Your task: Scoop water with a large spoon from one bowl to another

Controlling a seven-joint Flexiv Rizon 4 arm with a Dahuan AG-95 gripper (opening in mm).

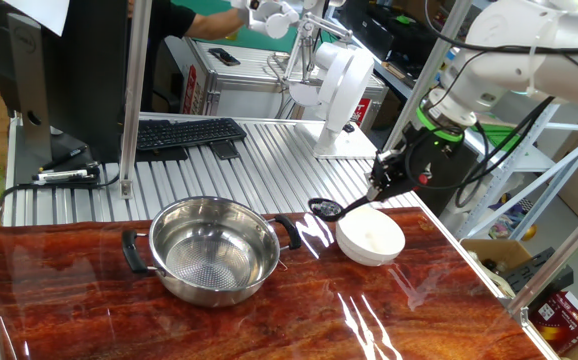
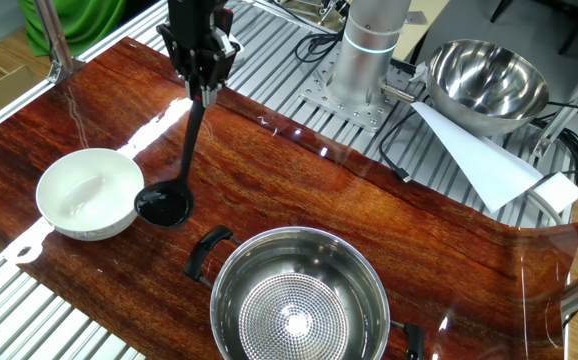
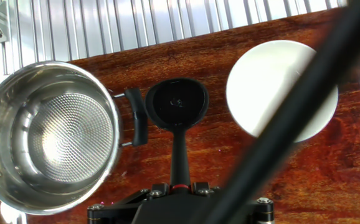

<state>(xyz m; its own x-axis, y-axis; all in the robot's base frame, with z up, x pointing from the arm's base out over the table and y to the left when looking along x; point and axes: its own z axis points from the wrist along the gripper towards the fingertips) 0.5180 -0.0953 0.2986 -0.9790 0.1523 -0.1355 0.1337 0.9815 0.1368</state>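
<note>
The large spoon, a black ladle [image 2: 164, 205] with a long thin handle, hangs steeply over the wooden table between the two vessels. My gripper [image 2: 205, 85] is shut on the handle's upper end [image 3: 179, 185]. The ladle's cup [image 3: 176, 103] sits between the steel pot's black handle and the white bowl, above the table and inside neither vessel. The steel pot [image 1: 214, 250] [image 3: 46, 134] with a dotted bottom lies left in the hand view. The white bowl [image 2: 89, 193] [image 3: 273, 87] [image 1: 370, 237] lies right, partly crossed by a blurred dark cable.
A second steel bowl [image 2: 487, 75] and folded white paper [image 2: 474, 150] rest on the ribbed metal surface beside the arm base [image 2: 369, 40]. A keyboard [image 1: 184, 133] lies behind the table. The table's edge runs close past the white bowl.
</note>
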